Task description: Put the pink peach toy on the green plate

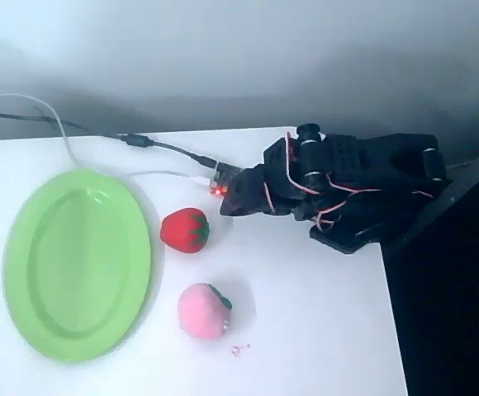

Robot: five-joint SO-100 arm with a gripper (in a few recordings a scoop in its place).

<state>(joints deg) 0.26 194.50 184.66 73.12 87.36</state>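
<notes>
The pink peach toy [204,311] lies on the white table, right of the green plate's lower end, its dark green leaves facing right. The green plate [25,247] is a large light green oval at the left with nothing on it. The black arm is folded at the table's right edge. Its gripper [225,206] points left, well above the peach and just right of a red strawberry toy. The fingers come together in one dark wedge with no gap and hold nothing.
A red strawberry toy [184,230] sits between the plate and the gripper, above the peach. Cables [153,147] run along the table's back edge to the arm. The table's right edge [392,313] drops into darkness. A tiny pink speck [238,350] lies near the peach.
</notes>
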